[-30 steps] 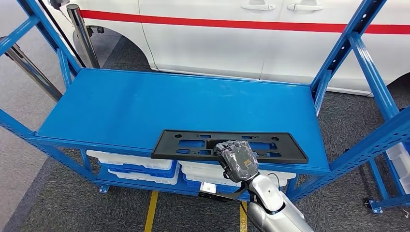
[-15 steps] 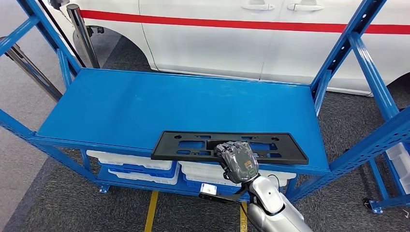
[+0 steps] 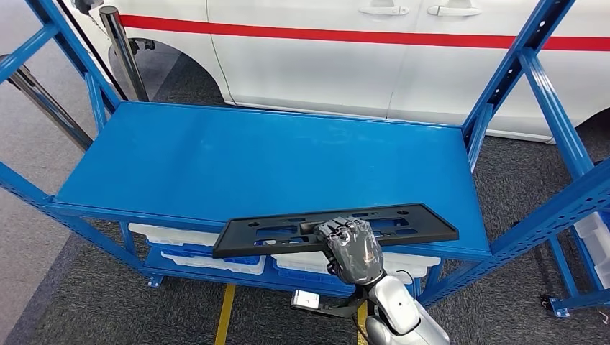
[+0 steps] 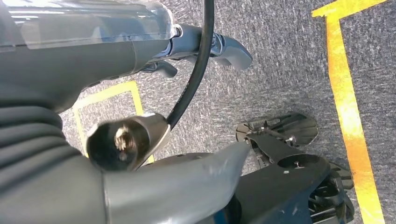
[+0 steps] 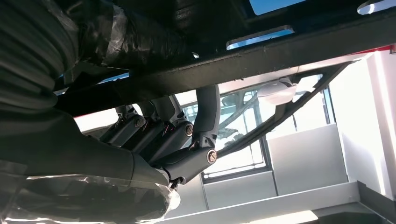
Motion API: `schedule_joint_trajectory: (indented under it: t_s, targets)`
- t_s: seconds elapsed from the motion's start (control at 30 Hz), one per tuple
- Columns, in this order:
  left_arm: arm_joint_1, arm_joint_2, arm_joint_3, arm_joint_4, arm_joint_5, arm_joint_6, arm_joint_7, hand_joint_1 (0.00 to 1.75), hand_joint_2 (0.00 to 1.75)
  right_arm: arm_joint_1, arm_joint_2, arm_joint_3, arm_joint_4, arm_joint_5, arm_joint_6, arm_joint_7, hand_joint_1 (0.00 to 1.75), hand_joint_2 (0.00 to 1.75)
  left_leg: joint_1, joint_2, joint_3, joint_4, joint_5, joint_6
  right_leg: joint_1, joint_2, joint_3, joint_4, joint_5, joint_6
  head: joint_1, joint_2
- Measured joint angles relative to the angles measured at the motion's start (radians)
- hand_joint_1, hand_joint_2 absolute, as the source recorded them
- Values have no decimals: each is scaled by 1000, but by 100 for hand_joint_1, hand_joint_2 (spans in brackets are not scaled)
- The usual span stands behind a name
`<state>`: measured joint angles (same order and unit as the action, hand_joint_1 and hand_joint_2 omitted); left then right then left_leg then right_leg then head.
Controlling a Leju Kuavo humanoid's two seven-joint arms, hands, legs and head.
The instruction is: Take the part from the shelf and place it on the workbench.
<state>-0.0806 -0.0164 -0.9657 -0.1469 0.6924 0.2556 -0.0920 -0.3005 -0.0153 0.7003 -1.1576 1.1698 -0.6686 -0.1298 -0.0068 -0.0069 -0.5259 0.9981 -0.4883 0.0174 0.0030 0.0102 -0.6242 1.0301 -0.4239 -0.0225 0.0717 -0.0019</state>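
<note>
White bins (image 3: 194, 241) sit on the lower level at the left under the blue shelf (image 3: 216, 154). A long black part (image 3: 288, 233) lies tilted across the shelf's front edge, its left end out past the edge. The right hand (image 3: 350, 248) holds it near the middle, fingers (image 5: 205, 116) curled over its edge. The left hand (image 4: 154, 60) hangs over grey floor; it is open.

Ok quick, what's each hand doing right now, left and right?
Left hand: hanging open over the grey floor.
Right hand: holding the long black plastic frame part.
</note>
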Motion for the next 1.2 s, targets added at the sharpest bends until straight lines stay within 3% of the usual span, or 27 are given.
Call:
schedule_joint_trajectory:
  t_s: [0.8, 1.2]
  targets:
    - [-1, 0, -20, 0, 1, 20, -32, 0, 175, 31, 2, -23, -31, 13, -11, -26, 175, 175, 0, 0, 0, 0, 0, 0, 0, 0, 0, 0, 0, 0, 0, 0]
    - [-1, -1, -30, 0, 4, 18, -25, 0, 175, 50, 41, -111, -127, -12, -11, -98, 175, 175, 0, 0, 1, 0, 0, 0, 0, 0, 0, 0, 0, 0, 0, 0]
